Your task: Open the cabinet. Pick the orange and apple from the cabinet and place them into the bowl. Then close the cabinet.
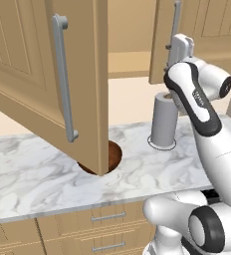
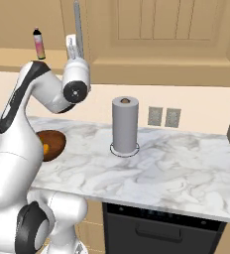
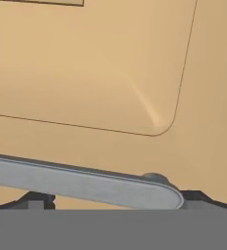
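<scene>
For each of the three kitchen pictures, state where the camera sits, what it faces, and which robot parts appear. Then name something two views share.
Left base view: behind-left of the arm, facing the counter, open cabinet door; arm at right.
Right base view: behind-right, facing the paper towel roll, bowl holding the orange; arm at left.
Hand view: on the hand, close against a door panel and handle; gripper open.
Shared: both base views show roll and bowl.

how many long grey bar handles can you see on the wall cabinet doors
2. One handle runs down the open left door, swung out over the counter. The other handle is on the right door, just above the gripper. More may lie outside the pictures.
</scene>
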